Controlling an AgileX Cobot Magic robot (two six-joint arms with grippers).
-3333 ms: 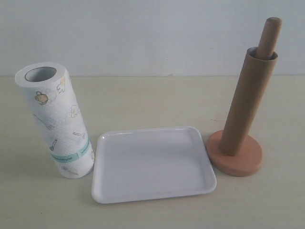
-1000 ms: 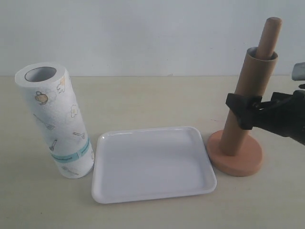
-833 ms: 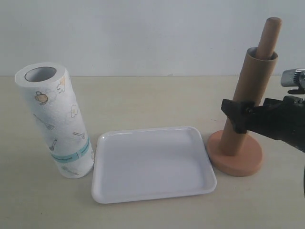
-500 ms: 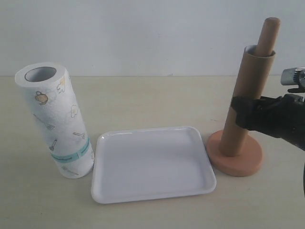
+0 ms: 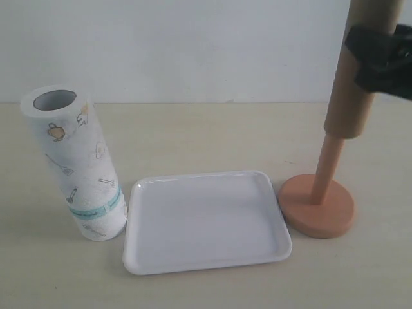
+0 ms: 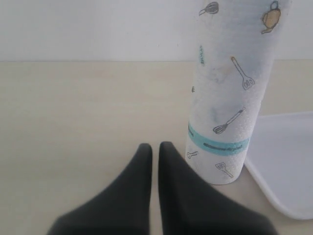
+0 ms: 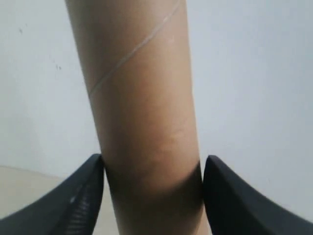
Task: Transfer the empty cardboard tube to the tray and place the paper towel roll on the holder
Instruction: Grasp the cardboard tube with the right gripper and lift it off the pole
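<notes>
My right gripper (image 5: 376,58) is shut on the empty cardboard tube (image 5: 351,96) and holds it raised, its lower end still round the holder's rod (image 5: 327,168). The tube's top runs out of the exterior view. Its brown wall (image 7: 142,107) fills the right wrist view between the right gripper (image 7: 152,169) fingers. The holder's disc base (image 5: 318,209) rests on the table at the right. The white tray (image 5: 206,222) lies in the middle. At the left stands the paper towel roll (image 5: 74,161), leaning a little. My left gripper (image 6: 155,147) is shut and empty, short of the roll (image 6: 230,93) and out of the exterior view.
A pale wall rises behind the beige table (image 5: 193,129). In the left wrist view a corner of the tray (image 6: 288,161) lies just past the roll.
The right gripper came in from the right, closed on the cardboard tube and lifted it up the rod, baring the lower rod. The roll, tray and base stayed put.
</notes>
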